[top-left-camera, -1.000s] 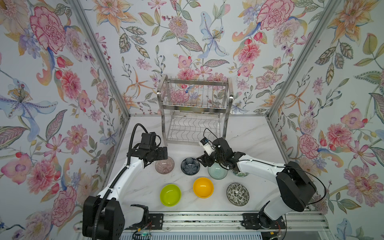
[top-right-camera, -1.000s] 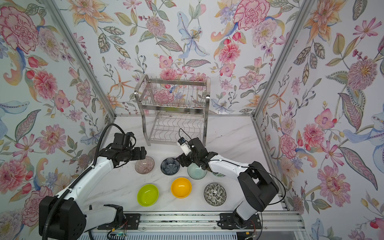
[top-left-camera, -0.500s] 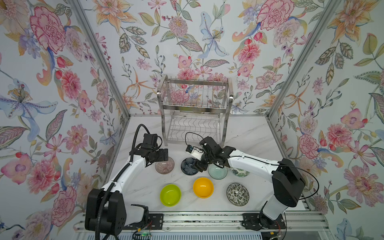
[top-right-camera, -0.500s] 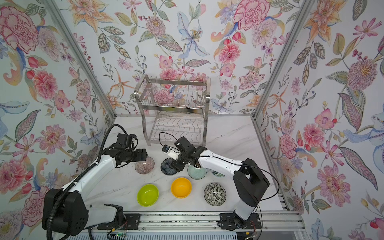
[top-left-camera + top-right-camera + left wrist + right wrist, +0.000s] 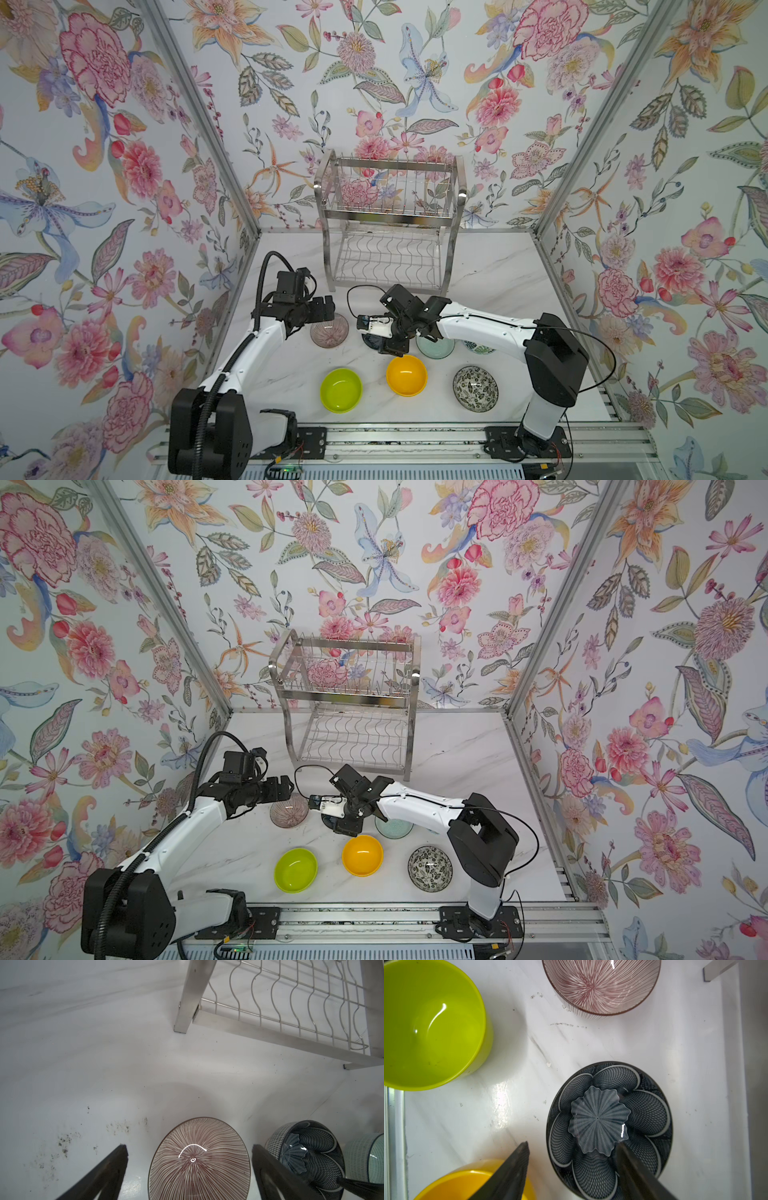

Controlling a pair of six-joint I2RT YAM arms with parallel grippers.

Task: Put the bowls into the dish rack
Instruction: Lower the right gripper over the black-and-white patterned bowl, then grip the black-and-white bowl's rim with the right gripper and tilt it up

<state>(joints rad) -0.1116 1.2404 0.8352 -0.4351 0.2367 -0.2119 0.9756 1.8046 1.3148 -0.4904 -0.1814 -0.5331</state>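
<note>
Both top views say progress is basically zero. The white marble-look bench (image 5: 498, 270) carries one two-tier stainless-steel wire dish rack (image 5: 386, 216) at the back, and both tiers look empty to me. All seven small round bowls sit on the bench in front of it, so all seven are left to load.

There are two arms, each working on one bowl. In the left wrist view the left gripper (image 5: 189, 1147) hangs over the pinkish-brown ribbed bowl (image 5: 199, 1163), jaws spread wide either side of it and gripping nothing. The right gripper (image 5: 572, 1144) has its jaws apart across the rim of the dark navy flower-pattern bowl (image 5: 609, 1126), one finger inside and one outside. I'd say it's not clamped yet.

The other five, one of each:
- lime green bowl (image 5: 340, 390)
- orange-yellow bowl (image 5: 406, 375)
- black-and-white floral bowl (image 5: 475, 388)
- pale mint bowl (image 5: 436, 347)
- green-leaf print bowl (image 5: 480, 348), mostly hidden under the right arm
</note>
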